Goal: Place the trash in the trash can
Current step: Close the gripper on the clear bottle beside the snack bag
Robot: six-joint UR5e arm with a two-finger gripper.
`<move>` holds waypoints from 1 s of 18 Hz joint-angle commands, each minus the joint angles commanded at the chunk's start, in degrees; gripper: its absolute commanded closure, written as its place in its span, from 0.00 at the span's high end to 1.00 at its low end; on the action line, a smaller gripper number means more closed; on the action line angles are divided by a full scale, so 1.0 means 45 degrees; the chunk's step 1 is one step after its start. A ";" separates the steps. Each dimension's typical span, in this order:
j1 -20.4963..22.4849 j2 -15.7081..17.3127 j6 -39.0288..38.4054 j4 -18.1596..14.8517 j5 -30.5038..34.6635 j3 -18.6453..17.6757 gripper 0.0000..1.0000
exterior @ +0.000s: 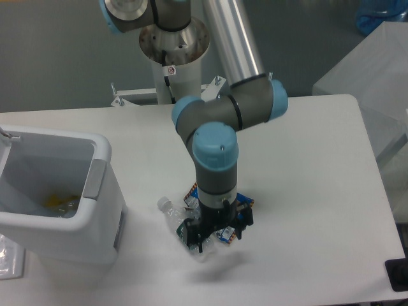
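Your hand [215, 234] hovers above the bench [306, 191], over the trash, and its fingers are above the blue snack bag [224, 233]. They have not closed on it yet. The arm comes straight down from above, which suits a flat, crinkled bag lying on the surface.

The crushed bottle [178, 220] lies just beside the bag on its left, touching or nearly so, with its white cap pointing toward the trash can [95, 191]. The can stands well apart at the left edge, open at the top, with something yellow already inside.

Likely your reach is under way; neither item is in the can yet.
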 joint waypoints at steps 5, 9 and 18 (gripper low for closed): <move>-0.0546 -0.0703 -0.0390 0.0020 0.0974 0.0000 1.00; -0.0704 -0.0782 -0.0605 0.0039 0.1055 0.0020 1.00; -0.0919 -0.0685 -0.0723 0.0020 0.1191 -0.0449 1.00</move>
